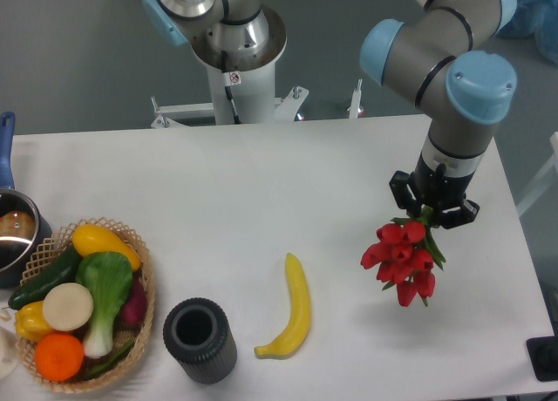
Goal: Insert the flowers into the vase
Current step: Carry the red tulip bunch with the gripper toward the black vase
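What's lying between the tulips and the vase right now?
A banana lies on the table between the flowers, held in the gripper at the right, and the vase at the lower left. It lies flat while the bunch hangs above the table, so it probably won't block a raised carry.

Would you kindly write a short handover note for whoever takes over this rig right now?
Gripper: shut on the bunch of red tulips with green stems, held above the table's right side, blooms hanging down.
Short dark grey ribbed vase: upright near the front edge, mouth empty, beside the woven wicker basket of produce; a yellow banana lies between vase and tulips.
Done: flowers picked up.
Left: carry them to the vase, turn stems downward, insert, release.
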`<state>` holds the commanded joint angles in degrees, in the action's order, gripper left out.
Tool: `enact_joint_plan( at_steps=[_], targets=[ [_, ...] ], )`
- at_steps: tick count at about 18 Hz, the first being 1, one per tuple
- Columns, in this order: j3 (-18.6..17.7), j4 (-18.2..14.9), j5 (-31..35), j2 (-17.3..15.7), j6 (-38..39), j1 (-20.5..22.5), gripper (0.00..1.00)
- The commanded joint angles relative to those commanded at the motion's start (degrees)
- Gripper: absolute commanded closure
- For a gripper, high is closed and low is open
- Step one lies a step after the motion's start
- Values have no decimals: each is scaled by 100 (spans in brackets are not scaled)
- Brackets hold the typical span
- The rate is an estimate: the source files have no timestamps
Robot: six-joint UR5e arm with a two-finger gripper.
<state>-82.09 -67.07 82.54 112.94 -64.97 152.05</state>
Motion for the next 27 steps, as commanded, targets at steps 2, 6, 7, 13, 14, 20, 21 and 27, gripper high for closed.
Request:
enact_joint_plan(
  at_steps=[2,6,7,13,14,20,21,27],
  targets=[
    [-17,342,-360,0,274,-96,100],
    [-70,773,-966,-35,853,-281,100],
    [-88,931,-1134,-44,1011,-343,100],
    [-141,1486,-1741,-27,1645,-703,100],
    [-141,1486,-1916,-18,1672,-747,100],
    [-272,1495,-3181,-61,1690,-756,100],
    [-316,1504,-3296,-123,1690,-756,100],
    [-352,2153,-3736,-176,1690,-774,100]
  ],
)
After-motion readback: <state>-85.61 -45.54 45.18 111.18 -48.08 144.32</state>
